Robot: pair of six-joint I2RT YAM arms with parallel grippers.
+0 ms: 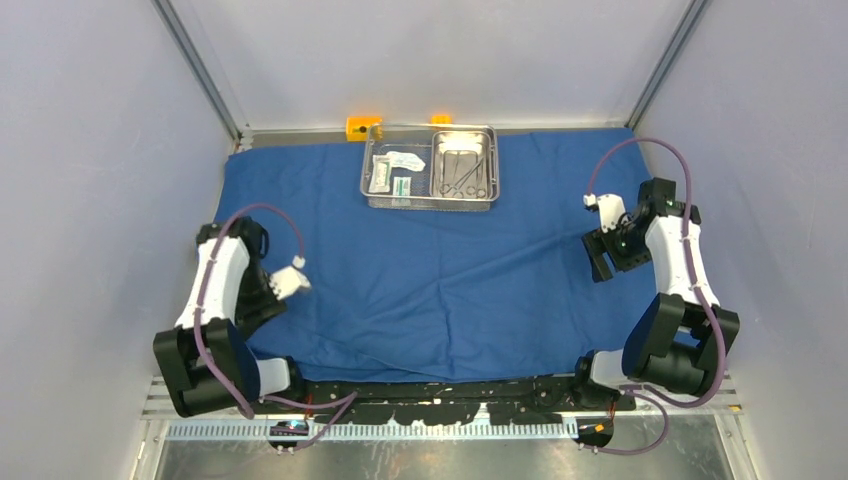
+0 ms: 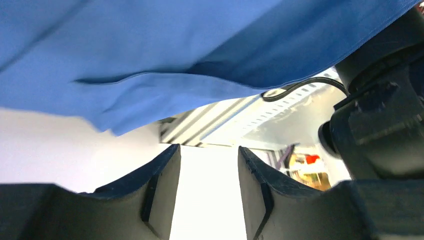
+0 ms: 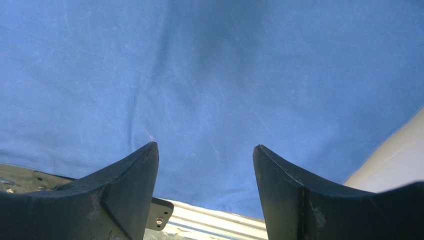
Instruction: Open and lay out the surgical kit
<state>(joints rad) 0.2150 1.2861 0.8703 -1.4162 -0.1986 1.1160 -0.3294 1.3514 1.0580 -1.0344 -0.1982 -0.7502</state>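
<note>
Where the kit sits: the steel mesh basket (image 1: pixel 430 204) is at the far middle of the worktop (image 3: pixel 400 160), on top of the blue cloth (image 1: pixel 430 290).
Blue cloth: it is opened out flat and covers most of the worktop. It has a few soft wrinkles near the front edge.
Packets: the white-green packets (image 1: pixel 392 172) lie in the left half of the basket. They are too small to count for sure.
Small tray: the solid steel tray (image 1: pixel 445 158) sits in the right half of the basket.
Scissors and forceps: the thin steel tools (image 1: pixel 468 178) lie inside the small tray. They are too tiny to tell one from the other.
Orange blocks: one orange block (image 1: pixel 360 128) is just behind the basket's far left corner. A second orange block (image 1: pixel 441 119) peeks out behind its far rim.
Left fingers: the left fingers (image 1: pixel 262 300) (image 2: pixel 160 185) are at the left side of the cloth, near the front. They are partly open with nothing between them. A folded edge of the cloth (image 2: pixel 200 50) is just ahead of the tips.
Right fingers: the right fingers (image 1: pixel 600 262) (image 3: pixel 135 180) are spread wide over the cloth (image 3: pixel 210 75), near its right edge. They hold nothing.
</note>
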